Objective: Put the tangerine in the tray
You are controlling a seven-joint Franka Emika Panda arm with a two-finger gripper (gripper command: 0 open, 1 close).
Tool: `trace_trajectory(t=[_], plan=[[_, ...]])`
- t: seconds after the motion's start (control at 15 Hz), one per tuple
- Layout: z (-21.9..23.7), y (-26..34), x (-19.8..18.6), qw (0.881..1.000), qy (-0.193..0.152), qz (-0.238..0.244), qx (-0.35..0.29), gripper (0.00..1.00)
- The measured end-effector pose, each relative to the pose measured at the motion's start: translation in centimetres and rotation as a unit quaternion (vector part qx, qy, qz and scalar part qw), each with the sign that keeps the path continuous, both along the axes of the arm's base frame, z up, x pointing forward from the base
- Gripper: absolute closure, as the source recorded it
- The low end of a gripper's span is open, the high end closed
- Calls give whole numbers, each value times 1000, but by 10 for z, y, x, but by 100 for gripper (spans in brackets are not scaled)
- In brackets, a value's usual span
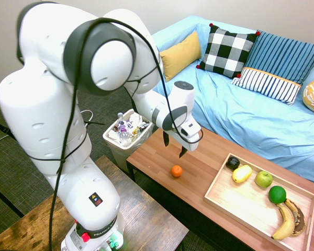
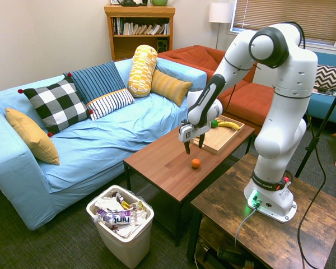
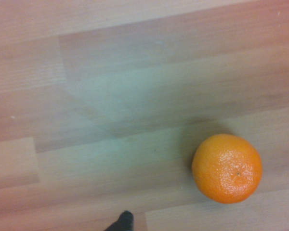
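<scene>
The tangerine [image 1: 176, 171] [image 2: 196, 163] [image 3: 227, 168] is a small bright-orange fruit lying alone on the brown wooden coffee table [image 1: 199, 146], near its front edge. My gripper [image 1: 174, 145] [image 2: 194, 143] hangs open a little above the table, just behind and above the tangerine, with nothing between its fingers. The tray [image 1: 235, 204] [image 2: 213, 143] is a shallow light-wood rectangle at the other end of the table, holding a lemon [image 1: 242, 173], a green apple [image 1: 263, 179], a lime [image 1: 277, 194], a banana [image 1: 286, 222] and a dark fruit [image 1: 232, 162].
A blue sofa [image 1: 261, 115] with several cushions runs behind the table. A white bin [image 1: 128, 133] full of wrappers stands on the floor at the table's end. A darker wooden table [image 1: 141, 219] sits in front of the coffee table.
</scene>
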State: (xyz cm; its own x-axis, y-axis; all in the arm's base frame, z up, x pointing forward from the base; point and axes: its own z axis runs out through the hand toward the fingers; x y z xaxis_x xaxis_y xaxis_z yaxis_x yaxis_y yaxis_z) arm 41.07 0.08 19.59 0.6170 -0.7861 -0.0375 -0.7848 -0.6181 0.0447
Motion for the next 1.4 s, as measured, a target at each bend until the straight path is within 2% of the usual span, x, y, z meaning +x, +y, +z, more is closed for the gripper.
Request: trace_trajectory(t=[0.27, 0.67, 0.73, 1.4], plan=[[-50, -13, -7, 1000, 18, -15, -10, 0], [-88, -24, -3, 999, 16, -40, -14, 0], [-92, -26, -2, 999, 16, -42, -13, 100], [-110, -24, -2, 999, 10, -48, -1, 100]])
